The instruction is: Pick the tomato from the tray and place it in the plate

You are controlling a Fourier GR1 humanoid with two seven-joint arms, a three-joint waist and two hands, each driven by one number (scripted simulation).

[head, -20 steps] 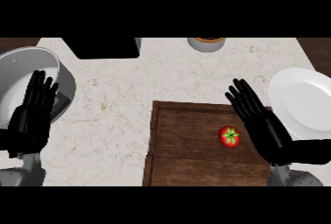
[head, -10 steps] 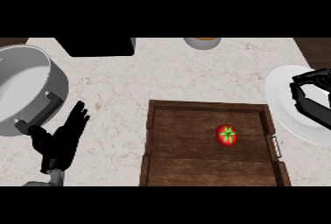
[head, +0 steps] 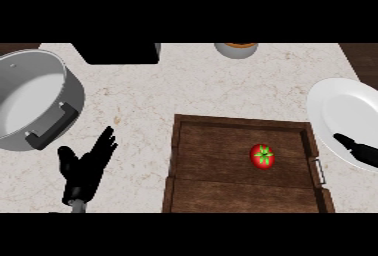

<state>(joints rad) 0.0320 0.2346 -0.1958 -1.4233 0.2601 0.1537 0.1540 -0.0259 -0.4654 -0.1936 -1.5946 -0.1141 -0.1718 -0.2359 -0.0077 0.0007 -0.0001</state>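
Pale marble bench (head: 221, 85), wooden tray (head: 221, 195) centre, tomato (head: 263, 156) lying untouched in its right half. The left robot hand (head: 88, 167) rests open and empty. The right robot hand (head: 360, 151) sits over the plate (head: 339, 105) (mostly cut off, can't tell its state), and a hasty sideways reach could send the tomato rolling.

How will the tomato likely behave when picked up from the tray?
The tomato looks round and smooth, so it may roll across the flat wooden tray if nudged, though the raised rim should stop it. Its skin could slip in a grasp. Small against the tray, it is probably light.
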